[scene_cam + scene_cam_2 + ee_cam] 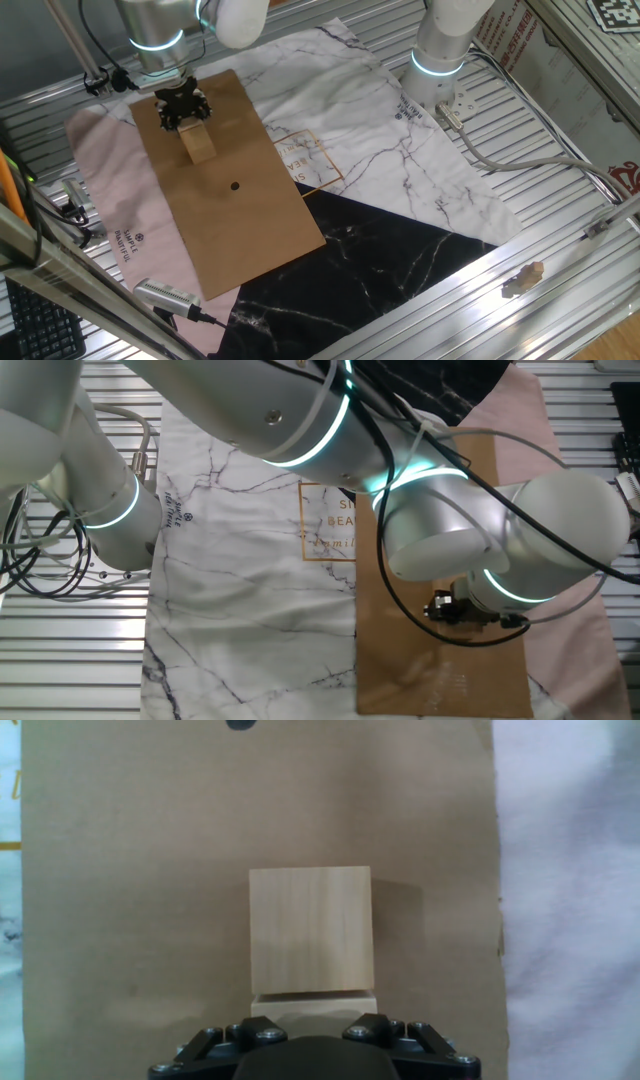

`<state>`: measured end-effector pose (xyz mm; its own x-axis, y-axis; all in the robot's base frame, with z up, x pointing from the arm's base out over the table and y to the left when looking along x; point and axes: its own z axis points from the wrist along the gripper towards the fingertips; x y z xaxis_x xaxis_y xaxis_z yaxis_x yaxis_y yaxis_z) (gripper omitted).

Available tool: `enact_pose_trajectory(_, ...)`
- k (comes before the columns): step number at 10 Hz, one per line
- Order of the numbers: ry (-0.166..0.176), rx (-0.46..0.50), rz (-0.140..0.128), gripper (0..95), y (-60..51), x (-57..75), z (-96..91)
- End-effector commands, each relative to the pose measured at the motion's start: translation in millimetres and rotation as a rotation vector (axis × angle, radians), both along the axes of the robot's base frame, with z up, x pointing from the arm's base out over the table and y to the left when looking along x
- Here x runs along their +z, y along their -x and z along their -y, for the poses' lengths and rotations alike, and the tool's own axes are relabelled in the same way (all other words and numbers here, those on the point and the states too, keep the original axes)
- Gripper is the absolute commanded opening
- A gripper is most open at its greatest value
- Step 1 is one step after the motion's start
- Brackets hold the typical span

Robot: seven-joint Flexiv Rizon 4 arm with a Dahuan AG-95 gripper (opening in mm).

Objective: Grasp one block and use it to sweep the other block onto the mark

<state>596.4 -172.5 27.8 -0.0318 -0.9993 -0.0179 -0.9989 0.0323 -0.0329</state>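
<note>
From one fixed view the arm reaches straight down, gripper (184,108) over a wooden block (198,143) on the brown sheet (250,230) – the mark (235,185) sits nearby. The other fixed view hides the fingers. In the hand view, a second block (313,1004) sits at the fingers, touching the first – can't tell if it's clamped.

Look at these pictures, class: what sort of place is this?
Probably a robotics lab test bench. A robot arm with a gripper works over a ribbed metal table laid with patterned sheets, a brown board carries a wooden block and a black dot, and loose cables trail across the table.
</note>
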Motion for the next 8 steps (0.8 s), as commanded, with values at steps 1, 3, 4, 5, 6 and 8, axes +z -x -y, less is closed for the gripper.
enact_pose_trajectory(1,-0.002,-0.001,0.001,0.0,-0.2,0.9,0.4)
enact_pose_trajectory(3,0.0,0.002,0.001,0.0,-0.1,0.9,0.4)
enact_pose_trajectory(4,-0.003,0.002,0.001,0.0,-0.1,1.1,0.4)
enact_pose_trajectory(5,-0.006,0.004,0.001,0.0,0.0,1.1,0.4)
enact_pose_trajectory(6,-0.005,0.004,0.001,0.0,0.1,1.3,0.3)
enact_pose_trajectory(8,-0.002,0.005,0.003,0.0,0.1,1.4,0.3)
